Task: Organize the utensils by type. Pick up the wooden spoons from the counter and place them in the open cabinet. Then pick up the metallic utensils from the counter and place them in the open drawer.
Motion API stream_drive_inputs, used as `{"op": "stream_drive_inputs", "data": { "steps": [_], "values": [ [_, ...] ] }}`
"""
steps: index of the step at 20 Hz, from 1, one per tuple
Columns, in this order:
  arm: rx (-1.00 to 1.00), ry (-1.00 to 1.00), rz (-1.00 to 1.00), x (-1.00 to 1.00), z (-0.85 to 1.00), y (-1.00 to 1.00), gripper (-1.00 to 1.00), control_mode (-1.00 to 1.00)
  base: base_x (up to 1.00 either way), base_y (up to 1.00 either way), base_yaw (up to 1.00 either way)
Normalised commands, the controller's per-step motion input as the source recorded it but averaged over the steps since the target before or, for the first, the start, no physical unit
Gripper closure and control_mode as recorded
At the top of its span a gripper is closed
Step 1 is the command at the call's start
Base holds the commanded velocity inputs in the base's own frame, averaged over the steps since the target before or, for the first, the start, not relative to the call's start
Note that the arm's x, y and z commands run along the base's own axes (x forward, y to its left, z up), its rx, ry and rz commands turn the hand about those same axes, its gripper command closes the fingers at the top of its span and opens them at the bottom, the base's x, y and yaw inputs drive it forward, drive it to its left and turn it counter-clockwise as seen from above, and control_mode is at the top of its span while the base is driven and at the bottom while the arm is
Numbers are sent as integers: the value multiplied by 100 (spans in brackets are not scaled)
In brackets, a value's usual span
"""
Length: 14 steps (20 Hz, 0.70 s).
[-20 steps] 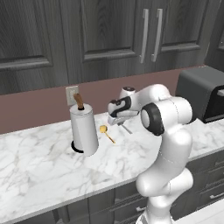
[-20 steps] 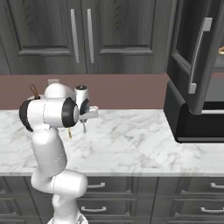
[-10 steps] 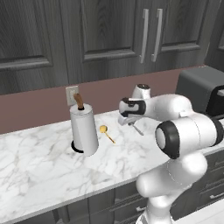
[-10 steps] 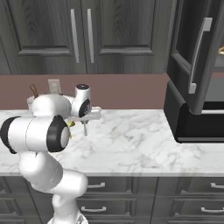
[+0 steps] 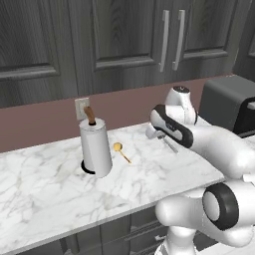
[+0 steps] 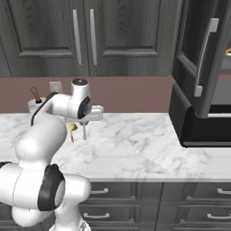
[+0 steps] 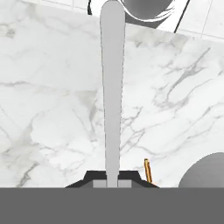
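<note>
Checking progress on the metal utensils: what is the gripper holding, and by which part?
The gripper is shut on the silver fork, gripping one end of its handle, lifted off the counter.

I am stationed in a domestic kitchen. Indicators: a white marble counter (image 5: 45,184) over dark grey drawers (image 6: 149,191), matching wall cabinets (image 5: 119,40) with bar handles, a paper-towel roll (image 5: 96,148) (upright), and a wall socket (image 6: 55,87).

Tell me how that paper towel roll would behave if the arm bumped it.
The paper towel roll stands tall and upright on a small dark base, so a high bump would probably tip it. It looks light, so a low push might slide it toward the gold spoon.
</note>
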Motion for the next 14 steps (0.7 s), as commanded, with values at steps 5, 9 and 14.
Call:
{"op": "stream_drive_inputs", "data": {
  "steps": [5, 9, 14],
  "values": [
    [0, -2, -15, -74, 73, -9, 100, -100, 0, 0, 0],
    [0, 0, -23, -63, 52, -14, 100, -100, 0, 0, 0],
    [0, -1, -23, -25, 22, -7, 100, -100, 0, 0, 0]
  ]
}}
